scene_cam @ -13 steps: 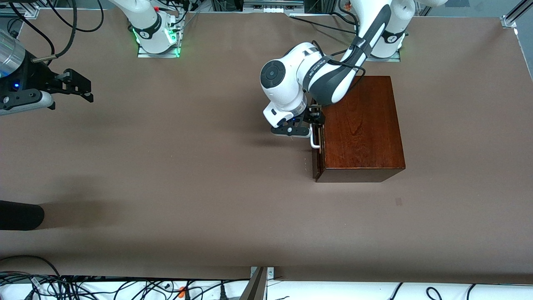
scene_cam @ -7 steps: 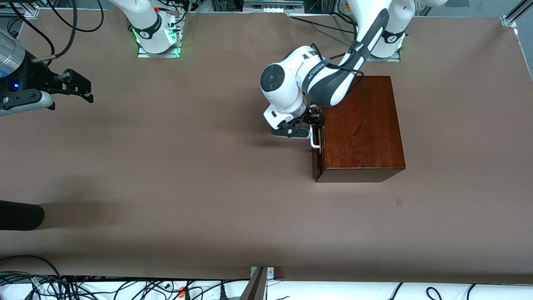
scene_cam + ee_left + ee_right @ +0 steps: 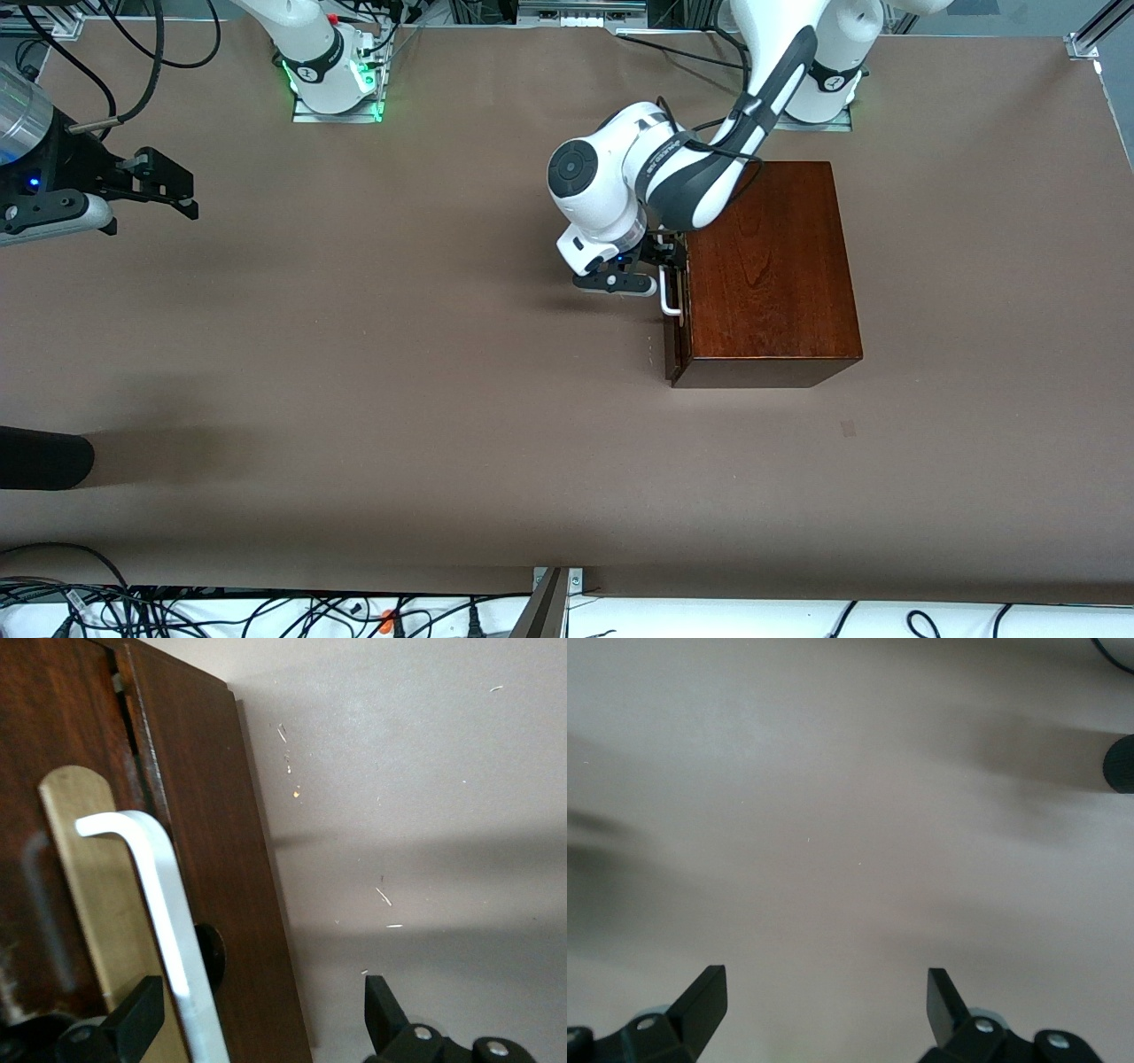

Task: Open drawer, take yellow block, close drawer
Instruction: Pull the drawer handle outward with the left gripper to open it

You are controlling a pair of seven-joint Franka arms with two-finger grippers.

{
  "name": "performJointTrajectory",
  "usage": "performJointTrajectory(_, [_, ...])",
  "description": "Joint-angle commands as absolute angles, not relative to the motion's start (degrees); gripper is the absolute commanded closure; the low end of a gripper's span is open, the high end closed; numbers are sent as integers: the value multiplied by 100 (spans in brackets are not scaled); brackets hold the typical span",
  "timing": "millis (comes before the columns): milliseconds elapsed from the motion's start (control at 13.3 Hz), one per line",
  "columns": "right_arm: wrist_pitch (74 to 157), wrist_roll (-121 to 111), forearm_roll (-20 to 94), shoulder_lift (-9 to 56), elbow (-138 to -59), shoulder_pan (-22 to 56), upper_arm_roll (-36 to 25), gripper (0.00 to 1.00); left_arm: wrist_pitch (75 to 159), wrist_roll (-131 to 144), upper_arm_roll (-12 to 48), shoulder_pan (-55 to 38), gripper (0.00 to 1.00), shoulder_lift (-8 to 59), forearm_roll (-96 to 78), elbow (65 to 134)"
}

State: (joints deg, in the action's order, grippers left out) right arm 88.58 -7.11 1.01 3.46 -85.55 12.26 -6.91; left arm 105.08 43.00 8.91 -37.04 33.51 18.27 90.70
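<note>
Since a second ago the left arm's elbow has swung slightly away from its base. Waiting over bare brown table at its own end, the right gripper hangs spread wide, empty. At the dark reddish-brown wooden box, the left gripper is open, straddling the drawer's white bar handle; drawer barely ajar
</note>
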Motion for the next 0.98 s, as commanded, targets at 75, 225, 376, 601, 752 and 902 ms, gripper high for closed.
performJointTrajectory(75, [8877, -729, 185, 334, -8525, 1239, -694, 0, 10652, 4622, 861, -3823, 0, 3516, 2048, 9062])
performJointTrajectory(225, [8877, -729, 185, 334, -8525, 1239, -694, 0, 10783, 4763, 861, -3884, 0, 3516, 2039, 9053])
performJointTrajectory(376, [8860, -729, 185, 334, -8543, 1248, -694, 0, 10863, 4825, 870, -3929, 0, 3524, 2030, 8983])
performJointTrajectory(601, [8859, -729, 185, 334, -8543, 1248, -694, 0, 11249, 4930, 870, -3973, 0, 3533, 1987, 8982])
performJointTrajectory(752, [8842, -729, 185, 334, -8543, 1239, -694, 0, 11582, 5097, 870, -4008, 0, 3612, 1960, 8956])
performJointTrajectory(902, [8868, -729, 185, 334, -8534, 1230, -703, 0, 11855, 5255, 870, -4060, 0, 3700, 1942, 8939])
